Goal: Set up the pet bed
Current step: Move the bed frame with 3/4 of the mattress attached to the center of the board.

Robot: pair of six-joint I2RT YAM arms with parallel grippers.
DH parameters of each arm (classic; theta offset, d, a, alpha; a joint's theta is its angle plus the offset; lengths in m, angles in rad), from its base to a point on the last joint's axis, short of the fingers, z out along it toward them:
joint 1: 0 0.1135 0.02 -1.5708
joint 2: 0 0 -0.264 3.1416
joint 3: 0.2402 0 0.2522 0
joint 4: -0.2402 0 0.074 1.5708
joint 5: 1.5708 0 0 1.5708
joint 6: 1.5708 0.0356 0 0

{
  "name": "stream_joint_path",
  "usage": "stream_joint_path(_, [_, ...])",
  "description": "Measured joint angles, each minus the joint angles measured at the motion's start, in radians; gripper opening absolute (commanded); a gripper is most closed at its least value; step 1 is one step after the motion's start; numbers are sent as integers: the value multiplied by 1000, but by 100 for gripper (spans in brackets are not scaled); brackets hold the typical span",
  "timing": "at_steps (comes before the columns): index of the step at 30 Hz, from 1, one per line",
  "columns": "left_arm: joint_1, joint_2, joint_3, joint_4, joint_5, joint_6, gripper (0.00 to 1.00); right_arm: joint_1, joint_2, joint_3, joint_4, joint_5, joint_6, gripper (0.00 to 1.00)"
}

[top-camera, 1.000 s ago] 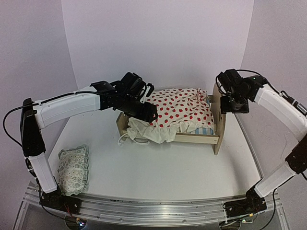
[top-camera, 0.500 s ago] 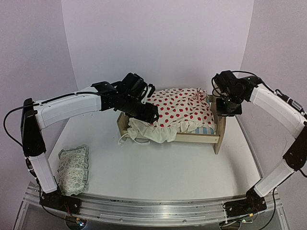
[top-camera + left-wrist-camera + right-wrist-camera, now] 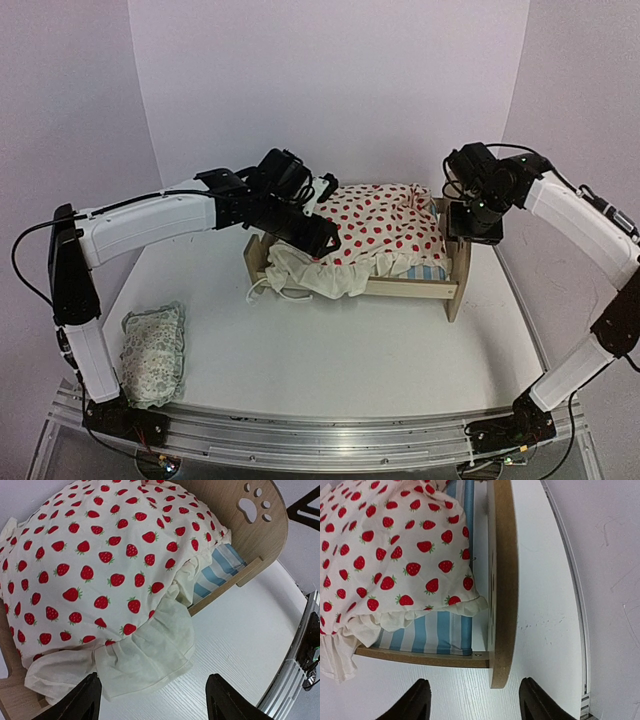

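Blanket point(image 3: 100, 555) bunched on pet bed point(image 3: 270, 545), ruffle point(image 3: 150, 650) spilling over side. L gripper point(image 3: 152, 700), R gripper point(image 3: 477, 700): fingers spread, empty. Prob best: pinch ruffle corner low, pull slow, w/o dragging pet bed.

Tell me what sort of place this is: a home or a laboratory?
Most likely a robotics test bench, not a home. Plain pale walls enclose a white table, the left arm and right arm stand on a metal rail at its near edge, and the pet bed is a small prop.
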Motion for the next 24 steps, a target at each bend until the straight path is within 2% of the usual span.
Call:
stream_joint_path(6, [-40, 93, 103, 57, 24, 100, 74, -4, -2, 93, -19, 89, -52, 75])
stream_joint_path(15, [-178, 311, 242, 224, 28, 399, 68, -18, -3, 88, -43, 125, -62, 75])
stream_joint_path(21, [-192, 457, 266, 449, 15, 584, 61, -18, -77, 33, -50, 128, -37, 75])
stream_joint_path(24, [-193, 532, 289, 540, -10, 682, 60, -18, -136, 10, -56, 127, -21, 76])
